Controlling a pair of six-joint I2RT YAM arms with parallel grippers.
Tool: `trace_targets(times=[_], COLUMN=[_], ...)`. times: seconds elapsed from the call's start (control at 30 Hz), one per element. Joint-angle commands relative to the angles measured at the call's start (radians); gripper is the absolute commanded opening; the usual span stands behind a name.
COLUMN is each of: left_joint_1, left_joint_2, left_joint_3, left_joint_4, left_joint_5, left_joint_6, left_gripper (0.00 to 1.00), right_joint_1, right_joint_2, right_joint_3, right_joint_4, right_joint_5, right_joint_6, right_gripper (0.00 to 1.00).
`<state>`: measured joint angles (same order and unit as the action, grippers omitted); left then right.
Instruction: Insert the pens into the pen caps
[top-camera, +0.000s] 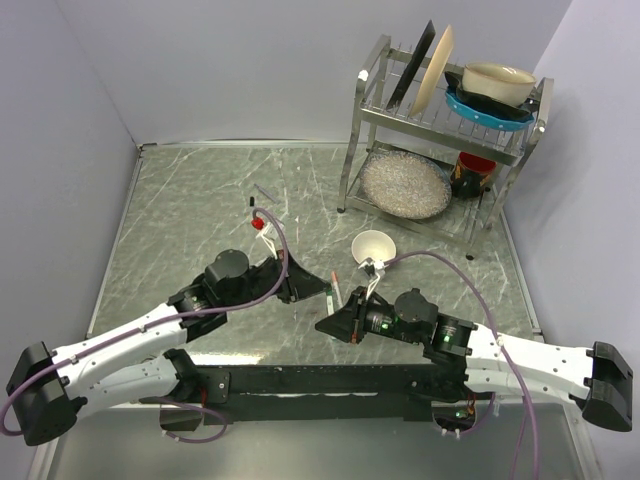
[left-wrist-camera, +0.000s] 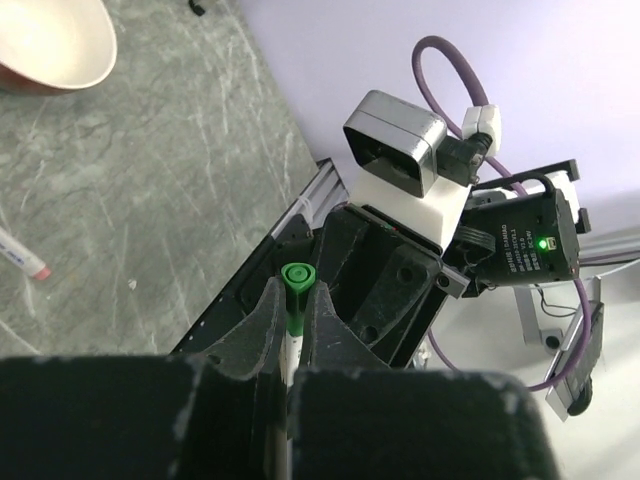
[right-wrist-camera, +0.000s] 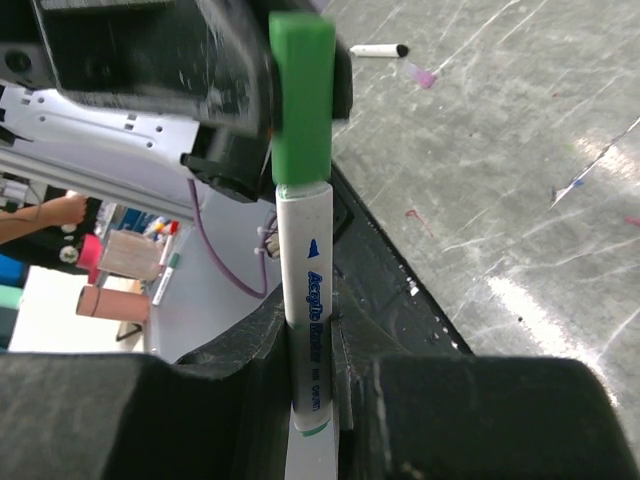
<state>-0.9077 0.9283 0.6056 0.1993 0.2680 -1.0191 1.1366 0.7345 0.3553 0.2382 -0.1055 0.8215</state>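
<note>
Pen (right-wrist-camera: 308, 290) wearing a green cap (right-wrist-camera: 302, 100), held between the two arms above the surface (top-camera: 200, 220).
Right jaws are clamped on its white barrel. Left jaws are clamped on its green cap. The cap looks seated, so the next move likely calls for a straight final press, then release. Lying loose: one red-tipped pen (left-wrist-camera: 25, 260), one black-ended pen (right-wrist-camera: 378, 50), one pinkish cap (right-wrist-camera: 420, 75).

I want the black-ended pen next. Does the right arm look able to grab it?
Probably not: the right gripper is shut on the green-capped pen, and the left gripper, holding that pen's cap, sits just ahead. The black-ended pen lies beyond.
</note>
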Motion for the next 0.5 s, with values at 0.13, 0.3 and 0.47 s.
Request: trace_targets(times=[0.13,0.3,0.47], left_joint_1=[-0.025,-0.025,-0.025], left_joint_2=[-0.072,-0.103,-0.092], left_joint_3=[-0.056,-0.037,0.049], left_joint_4=[0.092,0.077,0.009], left_joint_5=[0.066,0.073,0.045], left_joint_6=[0.002,0.011,0.062], left_gripper=[0.14,0.53,0.71], right_joint_1=[0.005,0.006,0.006], right_joint_2=[-0.047,-0.055,-0.075], right_joint_3=[0.114,0.120,0.102], right_joint_4=[-0.033,-0.034,-0.007], right_joint_5=[0.081,0.041,-0.051], right_joint_6=[-0.082,-0.140,-0.157], right_gripper=[0.00,0.00,0.00])
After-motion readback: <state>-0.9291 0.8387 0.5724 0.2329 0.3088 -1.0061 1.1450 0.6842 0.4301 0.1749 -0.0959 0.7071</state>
